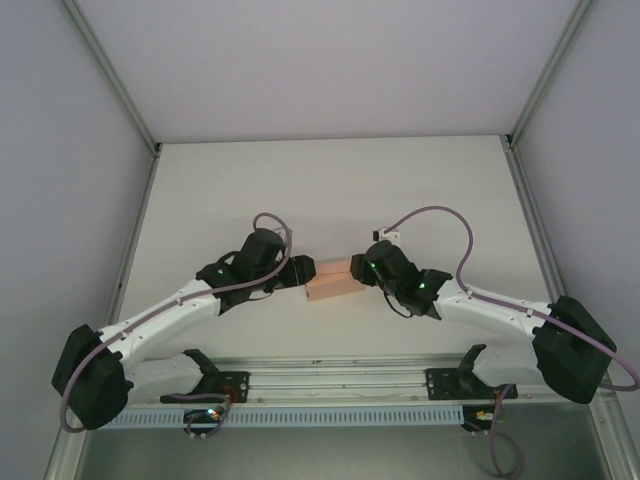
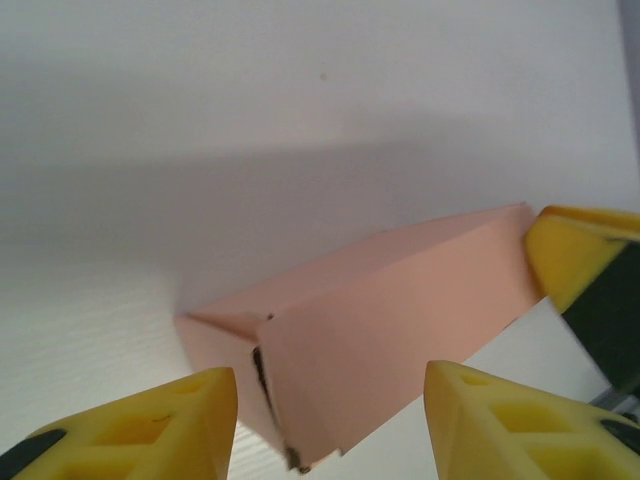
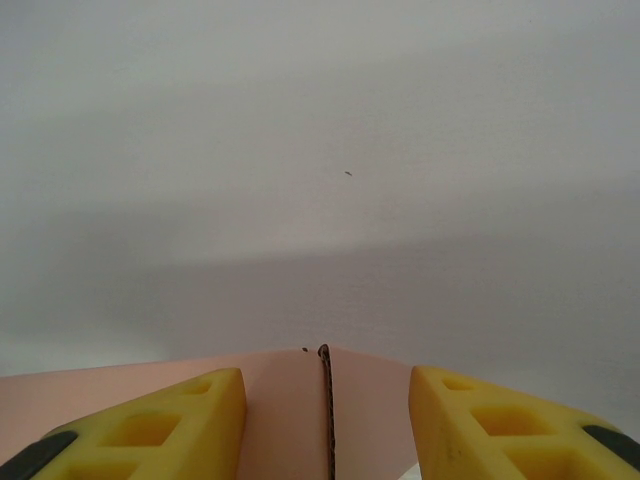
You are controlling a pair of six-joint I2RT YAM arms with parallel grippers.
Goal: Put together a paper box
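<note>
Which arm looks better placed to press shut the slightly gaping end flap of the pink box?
Left, probably: the left arm has its jaws astride the pink box at that gaping end; the right arm sits opposite.

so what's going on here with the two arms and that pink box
Two robot arms meet at a small pink paper box in the middle of the table. The left end effector straddles one end, jaws apart; the right end effector sits over the other end, grip unclear. The box already looks folded into shape.
</note>
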